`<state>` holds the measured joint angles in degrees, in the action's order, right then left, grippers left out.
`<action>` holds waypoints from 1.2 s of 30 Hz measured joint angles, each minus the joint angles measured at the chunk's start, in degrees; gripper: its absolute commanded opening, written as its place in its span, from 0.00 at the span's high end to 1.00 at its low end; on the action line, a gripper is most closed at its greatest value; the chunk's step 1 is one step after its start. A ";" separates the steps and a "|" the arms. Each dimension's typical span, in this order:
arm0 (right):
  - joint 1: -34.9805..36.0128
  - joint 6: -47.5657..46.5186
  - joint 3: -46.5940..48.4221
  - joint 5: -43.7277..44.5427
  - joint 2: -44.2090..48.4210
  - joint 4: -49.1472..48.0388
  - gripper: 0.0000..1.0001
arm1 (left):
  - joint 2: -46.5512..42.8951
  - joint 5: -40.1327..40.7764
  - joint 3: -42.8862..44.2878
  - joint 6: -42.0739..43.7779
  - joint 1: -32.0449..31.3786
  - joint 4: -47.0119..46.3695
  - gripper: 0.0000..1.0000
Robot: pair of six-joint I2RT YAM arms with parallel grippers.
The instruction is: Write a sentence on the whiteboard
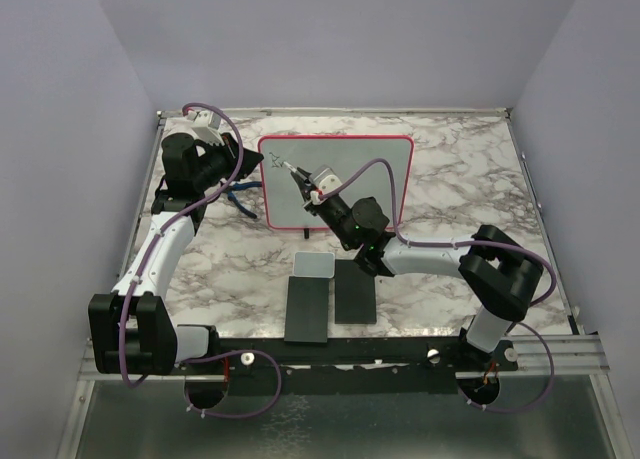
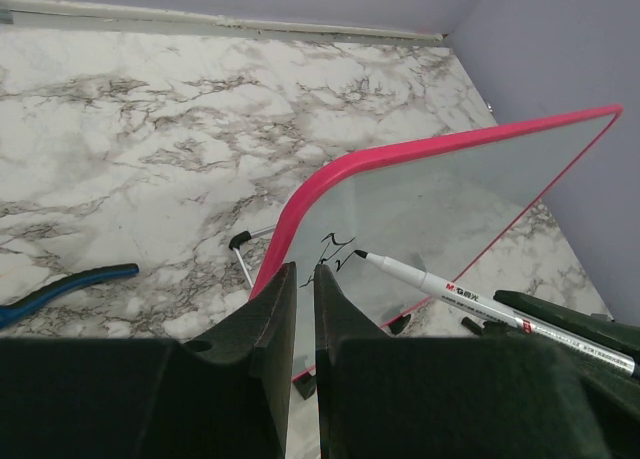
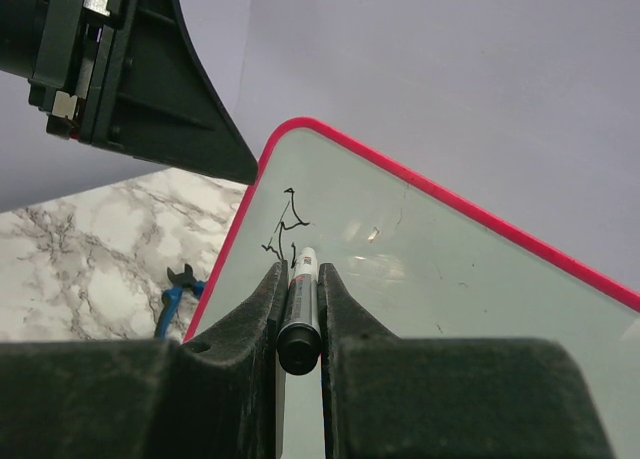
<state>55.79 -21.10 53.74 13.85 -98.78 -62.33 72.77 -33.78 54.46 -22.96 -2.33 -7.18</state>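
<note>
The whiteboard with its red-pink rim stands tilted at mid-table. A few thin dark strokes of the sentence sit near its upper left corner, also clear in the wrist views. My right gripper is shut on a white marker whose dark tip rests at the board just beside the strokes. My left gripper is closed on nothing at the board's left rim, jaws nearly together.
Blue-handled pliers lie left of the board. A small grey-white pad and two black slabs lie in front of it. The board's black-tipped foot pokes out behind.
</note>
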 measured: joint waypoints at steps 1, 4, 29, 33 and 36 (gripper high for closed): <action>0.00 0.00 0.00 0.09 0.00 -0.09 0.99 | 0.00 0.00 -0.02 0.00 0.00 0.00 0.87; 0.00 0.00 0.00 0.35 0.00 -0.33 0.99 | 0.00 0.00 0.00 0.00 0.00 0.00 0.87; 0.00 0.68 -5.27 -2.51 4.52 -1.40 0.99 | 0.00 0.00 0.00 -0.02 0.00 0.00 0.87; 0.00 0.66 -5.27 -2.51 4.50 -1.51 0.99 | 0.00 0.00 0.00 -0.02 0.00 0.00 0.87; 0.00 0.63 -4.98 -2.49 4.20 -1.53 0.99 | 0.00 0.00 0.00 -0.02 0.00 0.00 0.87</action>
<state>55.79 -20.47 48.75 11.35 -94.59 -63.86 72.77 -33.78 54.46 -22.98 -2.33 -7.18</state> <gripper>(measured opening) 0.145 0.134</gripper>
